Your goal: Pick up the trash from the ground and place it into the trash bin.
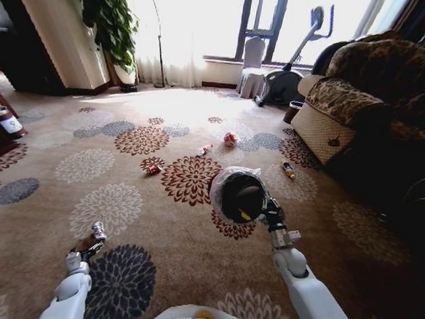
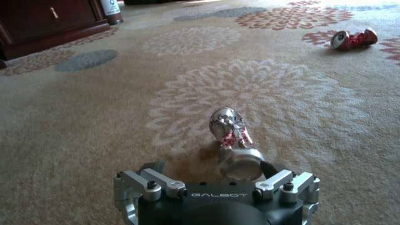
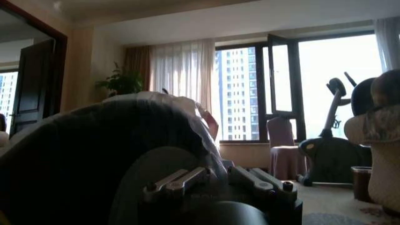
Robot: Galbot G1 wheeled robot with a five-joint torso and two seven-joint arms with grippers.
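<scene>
Left wrist view shows the word GALBOT on the left gripper (image 2: 218,180). Its fingers are spread wide, down by the carpet (image 2: 93,122), with a crushed silver can (image 2: 233,140) lying between them, not yet squeezed. A red can (image 2: 353,39) lies far off to the right. On the head view, the right gripper (image 1: 266,205) holds the trash bin (image 1: 239,195) by its rim, up off the floor. More trash lies farther away: a red-white wad (image 1: 231,139) and a small bottle (image 1: 289,169).
</scene>
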